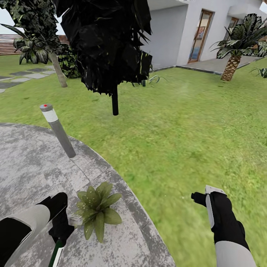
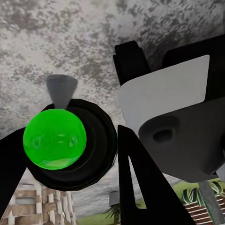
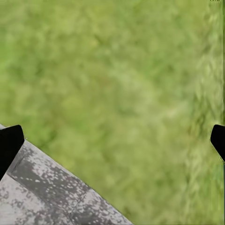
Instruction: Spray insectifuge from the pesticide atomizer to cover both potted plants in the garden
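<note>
Grey patio stone lies under the robot, with one potted plant just beside the left gripper. That gripper seems to be closed around the pesticide atomizer, so the pick-up looks done. I can see no spray on the leaves, and more than one plant is here. The right gripper is wide open and empty over the lawn. No writing can be read.
</note>
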